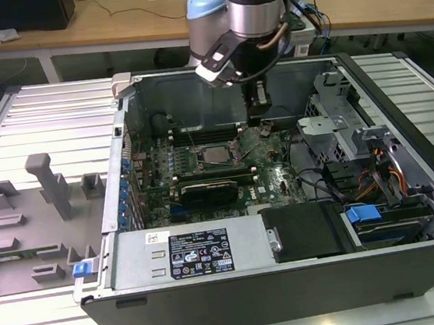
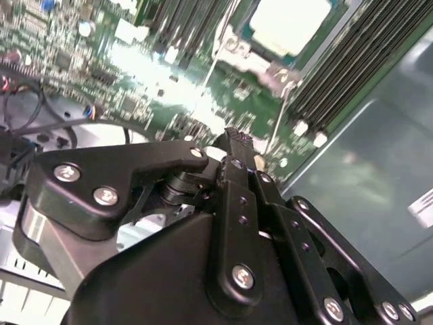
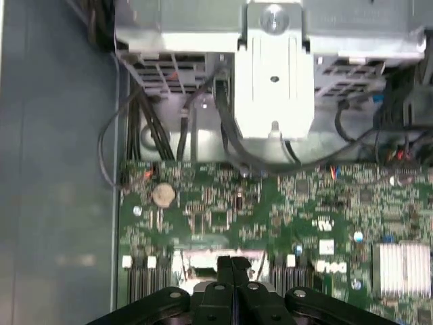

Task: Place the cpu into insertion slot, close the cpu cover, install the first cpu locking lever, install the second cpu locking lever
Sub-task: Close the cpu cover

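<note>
The cpu (image 1: 216, 154) lies flat in the insertion slot (image 1: 198, 158) on the green motherboard, its pale silver face up; it is also the bright square cpu (image 2: 291, 24) in the second wrist view. The cpu cover (image 1: 215, 141) appears as a thin silver frame raised open at the exterior view's right side of the chip. A thin wire lever (image 2: 215, 64) runs along the socket's side. My gripper (image 1: 257, 119) hangs above the board, just to the exterior view's right of the socket. Its black fingers (image 2: 233, 145) are pressed together with nothing between them, and the gripper (image 3: 232, 265) looks shut in the first wrist view too.
A long black card (image 1: 212, 186) lies in front of the socket. A metal drive cage (image 1: 330, 126) with cables stands to the exterior view's right, with a black box (image 1: 307, 231) near the front. The case walls (image 1: 194, 94) enclose the board. A grey fixture tray (image 1: 28, 223) sits outside.
</note>
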